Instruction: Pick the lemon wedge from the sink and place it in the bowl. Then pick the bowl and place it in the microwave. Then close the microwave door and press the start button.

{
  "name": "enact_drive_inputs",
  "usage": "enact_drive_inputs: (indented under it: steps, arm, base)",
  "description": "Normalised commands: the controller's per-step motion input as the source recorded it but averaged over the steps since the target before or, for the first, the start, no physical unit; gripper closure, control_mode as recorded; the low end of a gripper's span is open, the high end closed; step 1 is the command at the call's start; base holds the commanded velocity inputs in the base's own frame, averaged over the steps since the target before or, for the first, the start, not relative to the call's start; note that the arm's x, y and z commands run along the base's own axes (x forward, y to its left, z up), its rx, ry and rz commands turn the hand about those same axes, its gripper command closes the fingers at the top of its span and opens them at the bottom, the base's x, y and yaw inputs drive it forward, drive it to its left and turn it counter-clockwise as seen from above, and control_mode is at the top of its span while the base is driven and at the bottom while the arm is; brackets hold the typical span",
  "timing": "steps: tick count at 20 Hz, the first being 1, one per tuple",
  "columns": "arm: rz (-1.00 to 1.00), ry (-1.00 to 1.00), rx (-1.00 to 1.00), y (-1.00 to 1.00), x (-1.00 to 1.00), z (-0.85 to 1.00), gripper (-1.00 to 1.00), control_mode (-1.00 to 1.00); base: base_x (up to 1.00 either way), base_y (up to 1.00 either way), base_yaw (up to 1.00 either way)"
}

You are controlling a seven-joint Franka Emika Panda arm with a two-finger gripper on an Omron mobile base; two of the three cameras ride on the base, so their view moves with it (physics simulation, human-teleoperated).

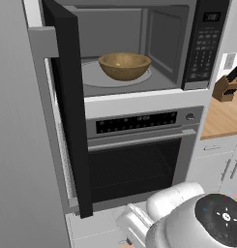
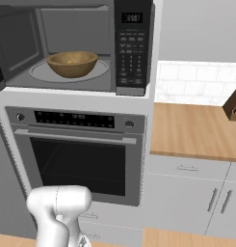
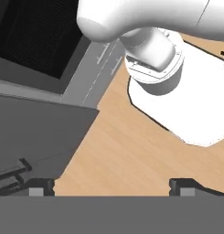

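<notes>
The microwave (image 1: 139, 43) (image 2: 57, 43) stands open, and the brown wooden bowl (image 1: 124, 66) (image 2: 72, 63) sits on its turntable. A small yellow speck shows inside the bowl; its shape is too small to tell. The microwave door (image 1: 66, 101) is swung out to the left, edge-on to me. The keypad panel (image 1: 205, 46) (image 2: 132, 48) is to the right of the cavity. My gripper (image 3: 112, 187) hangs low, pointing down at the wooden floor, open with nothing between its fingertips (image 3: 40, 186). The sink is out of view.
A steel oven (image 1: 139, 160) (image 2: 81, 164) with a horizontal handle sits under the microwave. To the right run a wooden counter (image 2: 196, 130), white cabinets (image 2: 187, 193) and a knife block (image 1: 226, 87) (image 2: 233, 106). A grey wall panel (image 1: 18, 145) stands left of the open door.
</notes>
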Motion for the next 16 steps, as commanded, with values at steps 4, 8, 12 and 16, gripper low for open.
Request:
enact_drive_inputs:
  steps: [4,8,12,16]
  arm:
    - [-0.11,-0.25,0.0,0.37,-0.01,-0.79,-1.0,-1.0]
    - [-0.18,-0.27,0.0,0.69,0.16,-0.34,-1.0,-1.0]
    - [-0.18,-0.29,-0.02,0.95,0.24,-0.25,-1.0,-1.0]
    - [-0.19,-0.34,-0.06,0.89,0.32,0.07,-1.0,-1.0]
  base:
    - [0.0,0.0,0.0]
    - [0.0,0.0,0.0]
    - [0.0,0.0,0.0]
    - [0.0,0.0,0.0]
